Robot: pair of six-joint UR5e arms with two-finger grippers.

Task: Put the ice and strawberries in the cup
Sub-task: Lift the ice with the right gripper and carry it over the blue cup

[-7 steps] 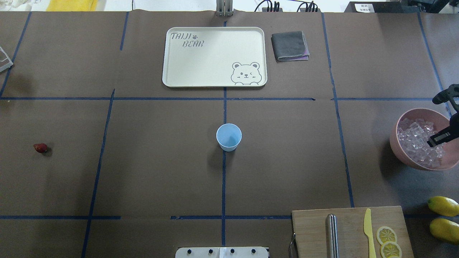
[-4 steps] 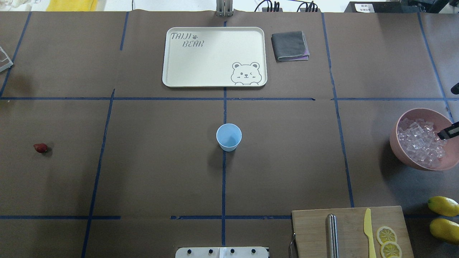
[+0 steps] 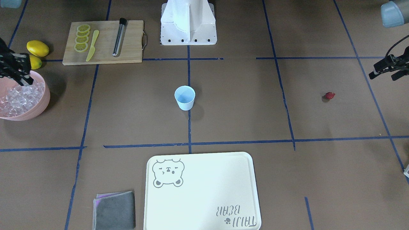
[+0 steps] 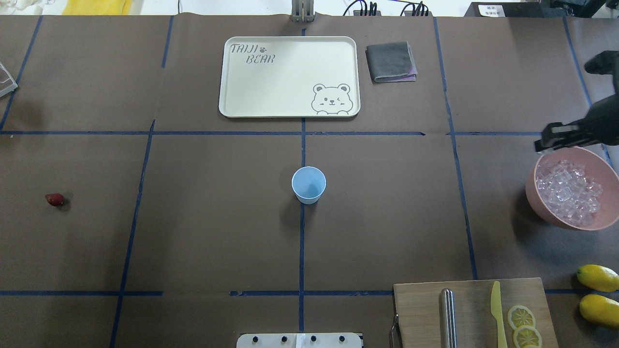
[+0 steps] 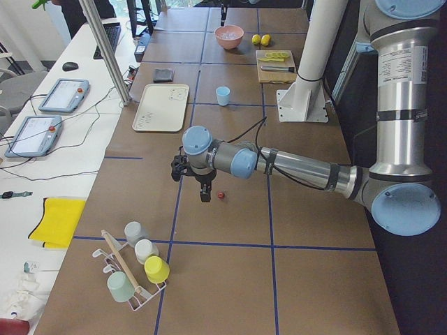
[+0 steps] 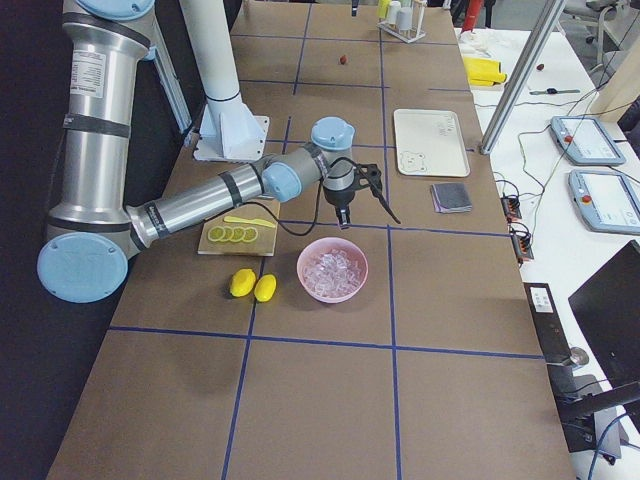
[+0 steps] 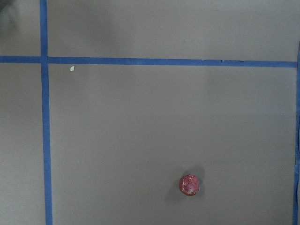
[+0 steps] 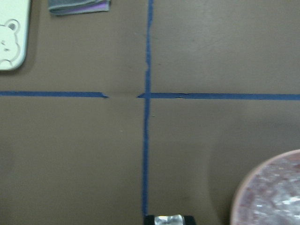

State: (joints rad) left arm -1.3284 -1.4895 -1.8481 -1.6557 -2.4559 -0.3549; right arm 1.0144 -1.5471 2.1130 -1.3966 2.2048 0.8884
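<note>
Pink bowl (image 4: 533,195): cut by overhead view's 3 o'clock edge.
Right gripper (image 8: 169,220): cropped at wrist view's 6 o'clock, only tips, clamping blurred ice (image 8: 168,218).
Left gripper (image 3: 382,76): jaws wide open.

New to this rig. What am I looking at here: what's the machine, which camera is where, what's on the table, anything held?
Two robot arms share one taped table. Two shots look down on it, one from behind the robot and one facing it. Two look along it from its ends. Two come from cameras on the wrists.

On the table: a blue cup in the middle, a strawberry on the robot's left, a pink bowl of ice on its right, a tray, a cloth, a board with lemon slices and a knife, and two lemons.

The right end effector, raised beside the bowl, looks shut on an ice cube. The left end effector hangs open near the strawberry, holding nothing.
</note>
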